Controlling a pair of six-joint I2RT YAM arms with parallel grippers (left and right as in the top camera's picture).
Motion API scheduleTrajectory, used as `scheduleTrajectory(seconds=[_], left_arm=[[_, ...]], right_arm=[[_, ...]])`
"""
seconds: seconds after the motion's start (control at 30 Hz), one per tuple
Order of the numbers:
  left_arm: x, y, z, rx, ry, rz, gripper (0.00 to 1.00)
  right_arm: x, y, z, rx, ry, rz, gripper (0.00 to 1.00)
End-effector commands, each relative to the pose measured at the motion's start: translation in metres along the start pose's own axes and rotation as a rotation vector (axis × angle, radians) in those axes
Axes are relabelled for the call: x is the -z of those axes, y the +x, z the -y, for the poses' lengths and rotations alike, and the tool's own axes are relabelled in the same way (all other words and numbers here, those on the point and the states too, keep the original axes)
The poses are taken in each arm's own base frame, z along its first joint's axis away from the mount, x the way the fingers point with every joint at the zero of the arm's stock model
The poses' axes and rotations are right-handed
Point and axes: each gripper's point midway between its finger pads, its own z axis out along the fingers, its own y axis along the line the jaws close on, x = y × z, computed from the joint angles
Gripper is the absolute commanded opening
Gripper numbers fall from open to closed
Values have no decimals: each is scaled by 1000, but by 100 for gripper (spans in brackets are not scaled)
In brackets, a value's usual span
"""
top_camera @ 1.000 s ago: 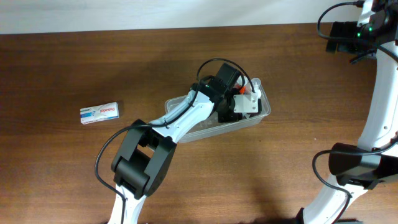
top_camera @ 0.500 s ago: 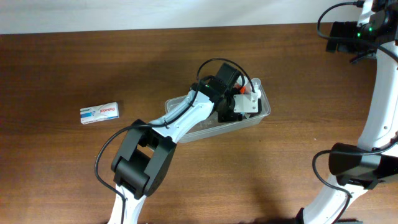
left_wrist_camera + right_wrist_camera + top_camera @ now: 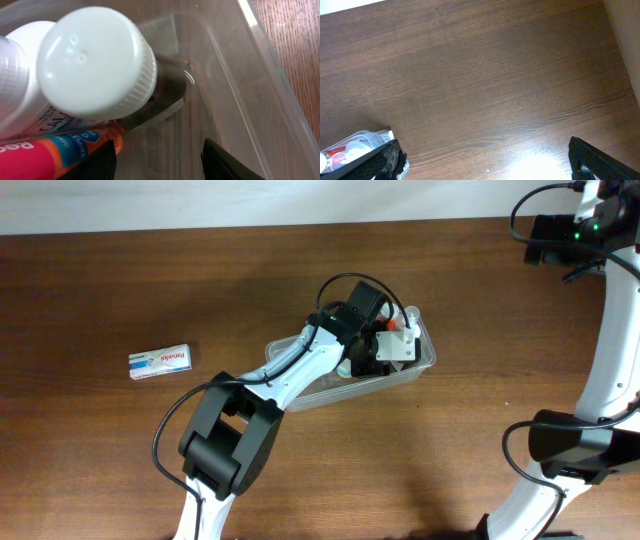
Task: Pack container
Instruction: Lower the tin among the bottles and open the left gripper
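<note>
White box is found well to the left of the left gripper, which is held wide and empty inside the container; the left arm is nearer.

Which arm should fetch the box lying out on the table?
Left. The box lies left of the container, and the left gripper there is open and empty. The right arm stands far right.
</note>
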Motion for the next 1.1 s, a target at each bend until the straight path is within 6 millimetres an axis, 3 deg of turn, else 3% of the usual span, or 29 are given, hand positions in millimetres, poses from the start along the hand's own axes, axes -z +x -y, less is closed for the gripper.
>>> scheduleTrajectory(seconds=[0.0, 0.17, 0.27, 0.37, 0.43, 0.63, 0.7, 0.9, 1.07], left_arm=[[0, -6, -2, -20, -3, 15, 56], [4, -10, -4, 43, -11, 21, 56], [16, -15, -11, 112, -48, 23, 56], [36, -19, -24, 190, -125, 6, 56], [62, -22, -35, 272, -212, -18, 56], [105, -13, -39, 446, -319, -90, 55], [118, -1, -39, 582, -365, -126, 35], [119, 35, -24, 958, -349, -198, 1], [106, 57, -15, 1102, -333, -262, 1]], right_arm=[[6, -3, 3, -15, 9, 21, 98], [6, -3, 3, -15, 9, 21, 99], [6, -3, 3, -15, 9, 21, 98], [6, -3, 3, -15, 9, 21, 99], [6, -3, 3, -15, 9, 21, 98], [6, -3, 3, -15, 9, 21, 98], [6, -3, 3, -15, 9, 21, 98], [6, -3, 3, -15, 9, 21, 99], [6, -3, 3, -15, 9, 21, 98]])
